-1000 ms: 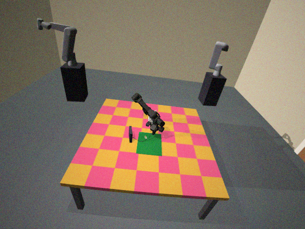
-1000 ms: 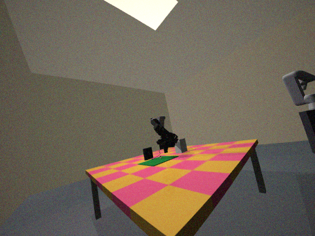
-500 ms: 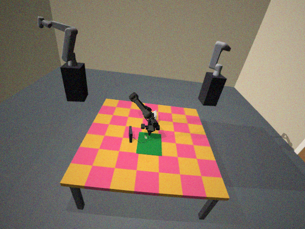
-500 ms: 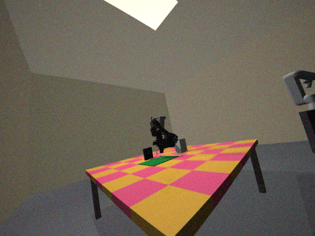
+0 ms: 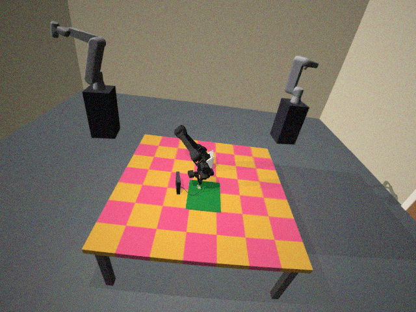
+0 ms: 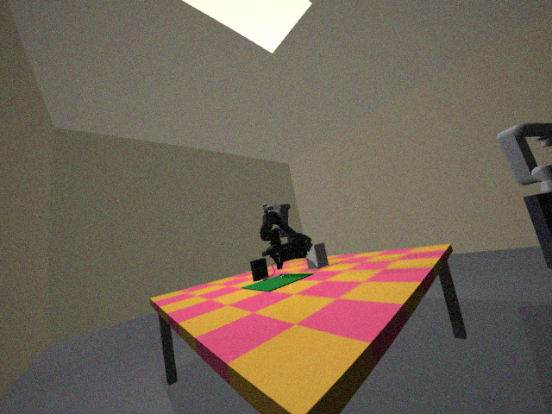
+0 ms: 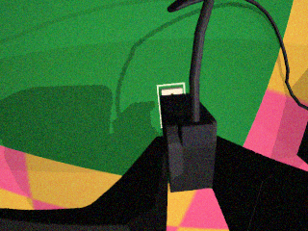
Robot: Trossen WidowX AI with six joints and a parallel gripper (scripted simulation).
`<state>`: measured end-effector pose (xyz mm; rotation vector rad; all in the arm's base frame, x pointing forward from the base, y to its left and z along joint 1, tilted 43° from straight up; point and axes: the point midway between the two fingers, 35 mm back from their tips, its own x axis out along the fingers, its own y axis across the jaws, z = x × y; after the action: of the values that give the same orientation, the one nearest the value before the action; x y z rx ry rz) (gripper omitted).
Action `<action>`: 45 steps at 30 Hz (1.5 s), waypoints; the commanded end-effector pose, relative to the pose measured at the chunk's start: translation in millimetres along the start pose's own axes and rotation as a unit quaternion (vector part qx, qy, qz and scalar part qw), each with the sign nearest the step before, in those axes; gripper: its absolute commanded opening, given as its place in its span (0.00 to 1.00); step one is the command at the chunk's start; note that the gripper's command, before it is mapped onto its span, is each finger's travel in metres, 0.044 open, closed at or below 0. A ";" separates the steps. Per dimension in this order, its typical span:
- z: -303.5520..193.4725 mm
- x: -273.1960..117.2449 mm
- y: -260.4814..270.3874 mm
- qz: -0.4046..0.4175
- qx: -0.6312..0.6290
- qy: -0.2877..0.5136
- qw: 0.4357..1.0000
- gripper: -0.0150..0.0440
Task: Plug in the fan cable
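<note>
end effector (image 7: pixel 188 176): closed on the plug, its two dark fingers pressing the plug's sides from left and right in the wrist view; pointed down over the far-left part of the board.
plug (image 7: pixel 191 149): dark rectangular block, held upright above the board, its lower end overlapping the header in the wrist view; whether it touches the header cannot be told.
header (image 7: pixel 169 91): small white-outlined socket on the board, mostly hidden behind the plug, only its top part showing.
cable (image 7: pixel 200 58): dark, rising stiffly out of the plug's top, kinking sharply, then running on as a thin wire that curves off across the board's edge towards the fan.
board (image 5: pixel 203 197): flat green square lying near the middle of the tabletop, a little towards the far edge.
fan (image 5: pixel 177 182): thin black slab standing on edge just beside the board's left side, on the tabletop, apart from the end effector.
arm (image 5: pixel 192 147): black, reaching from the far edge of the tabletop forward and down to the board's far-left corner.
grey block (image 6: pixel 317 255): small light wedge standing beside the arm's base near the far edge.
tabletop (image 5: pixel 234 248): pink and orange checks, on dark legs.
side stands (image 5: pixel 101 110): two dark pedestals on the floor beyond the far corners, each carrying a grey camera arm.
</note>
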<state>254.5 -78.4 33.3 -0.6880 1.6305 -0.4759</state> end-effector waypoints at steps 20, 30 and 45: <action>-7.1 -2.0 -2.5 -0.003 -0.008 0.000 1.000 0.25; -8.0 17.5 -2.6 -0.003 -0.008 0.000 1.000 0.25; -7.6 20.0 -2.7 -0.003 -0.007 0.000 1.000 0.25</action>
<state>245.4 -93.6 21.7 -0.6983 1.6340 -0.4663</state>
